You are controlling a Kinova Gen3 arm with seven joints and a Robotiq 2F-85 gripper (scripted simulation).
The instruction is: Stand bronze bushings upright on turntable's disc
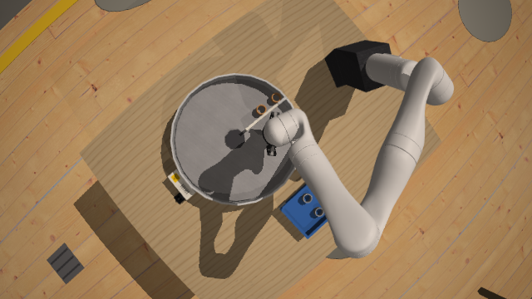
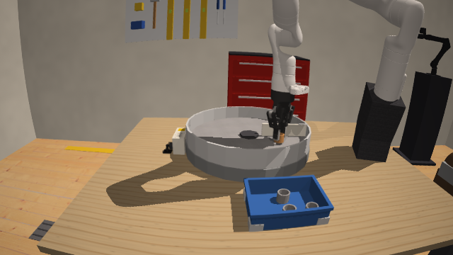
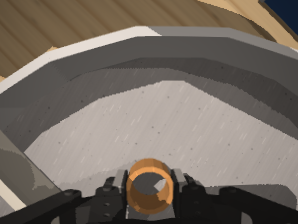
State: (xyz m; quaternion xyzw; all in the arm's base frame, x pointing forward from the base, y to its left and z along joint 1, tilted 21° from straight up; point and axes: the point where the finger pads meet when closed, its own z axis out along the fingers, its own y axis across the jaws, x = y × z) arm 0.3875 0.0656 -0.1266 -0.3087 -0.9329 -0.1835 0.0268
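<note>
While fingers (image 2: 279, 132) grip 1 bronze bushing (image 3: 149, 185) | 2 bronze bushings on disc (image 1: 208, 120) | 3 steel bushings in crate (image 2: 253, 185)

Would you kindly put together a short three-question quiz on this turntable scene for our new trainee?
1. True or false: the gripper is shut on a bronze bushing.
2. How many bronze bushings already stand on the turntable's disc, apart from the held one?
3. The grey bushings in the blue crate number: A) one B) three C) five.

Key:
1. True; it is held low over the disc.
2. Two, near the white divider bar.
3. B; one upright steel bushing and two more beside it.
</note>
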